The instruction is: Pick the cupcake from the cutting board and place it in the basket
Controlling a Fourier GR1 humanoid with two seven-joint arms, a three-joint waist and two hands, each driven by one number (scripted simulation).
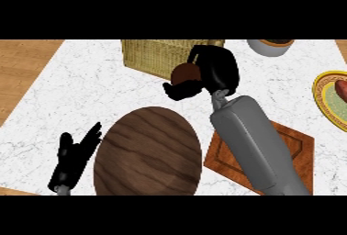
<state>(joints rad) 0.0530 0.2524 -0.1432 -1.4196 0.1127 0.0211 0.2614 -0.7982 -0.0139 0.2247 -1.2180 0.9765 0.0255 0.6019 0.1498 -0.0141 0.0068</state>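
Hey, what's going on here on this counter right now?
The robot's right hand is curled round a brown cupcake and holds it beside the wicker basket, at its near corner, not yet inside. The cutting board it came from lies under the right forearm. The left hand rests open at the lower left, beside a round wooden board.

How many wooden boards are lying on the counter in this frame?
2. A round dark wooden board lies at lower centre beside the left hand. A reddish square cutting board lies to its right, partly hidden under the right forearm. Others beyond the frame cannot be excluded.
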